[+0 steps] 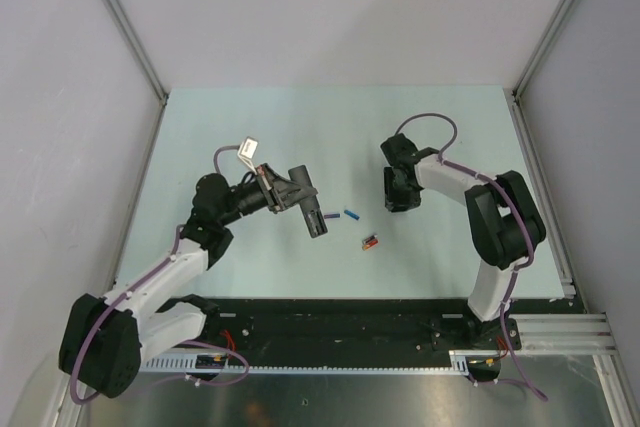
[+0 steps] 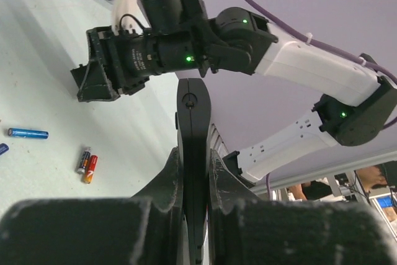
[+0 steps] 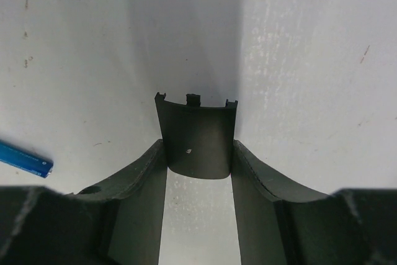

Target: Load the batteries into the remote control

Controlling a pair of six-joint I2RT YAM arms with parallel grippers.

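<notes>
The left gripper (image 2: 193, 164) clamps the remote control (image 2: 192, 113) edge-on between its fingers, apparently steadying it so that the compartment can be reached. The right gripper (image 3: 198, 148) is closed on a black cover (image 3: 197, 131), curved and with three small tabs at its end. It holds the cover low over the table (image 1: 250, 127); this seems to be the battery door, held clear of the work. The batteries lie loose between the two arms. The blue battery (image 1: 351, 215) lies near the remote's tip and the red-orange battery (image 1: 371, 241) a little nearer the bases; neither is touched. The remote is a slim, plain black bar with a round recess near its far end. Its compartment faces up. Loading looks yet to begin.
</notes>
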